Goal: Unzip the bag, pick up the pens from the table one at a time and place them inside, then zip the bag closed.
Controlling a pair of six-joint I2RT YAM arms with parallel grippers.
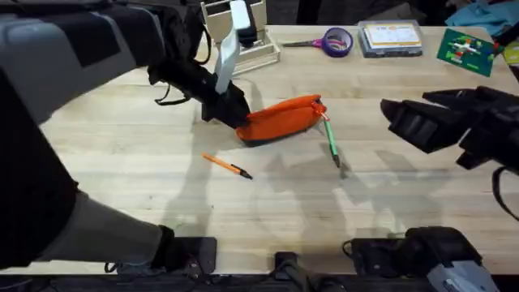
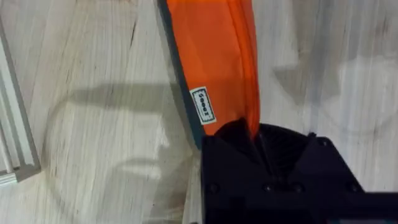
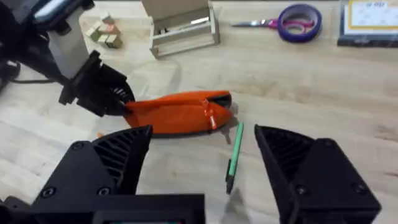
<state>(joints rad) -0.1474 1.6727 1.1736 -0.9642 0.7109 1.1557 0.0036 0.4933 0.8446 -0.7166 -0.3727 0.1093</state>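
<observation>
Pens lie on the table [image 1: 268, 211] nearer the arm bases than the bag: the orange pen [image 1: 227, 166] at about 8 o'clock from the bag, well apart from it, and the green pen [image 1: 332, 143] at the bag's 3 o'clock end, running down toward 5 o'clock, its upper tip just beside the bag's zipper end. The bag [image 1: 280, 119] lies mid-table, its long axis slanting from 8 to 2 o'clock, orange side up with the dark underside showing along its near edge. The left gripper [image 1: 231, 109] sits at the bag's 9 o'clock end; in the left wrist view its black fingers [image 2: 273, 168] are closed on that end of the bag, beside a small white label [image 2: 203, 106]. The right gripper [image 3: 202, 165] hovers off at 3 o'clock, apart from both pens, its fingers spread wide and holding nothing. Farther back, at 12 o'clock, stand a wooden holder [image 1: 243, 36], purple-handled scissors [image 1: 328, 40] and a clear box [image 1: 392, 38].
</observation>
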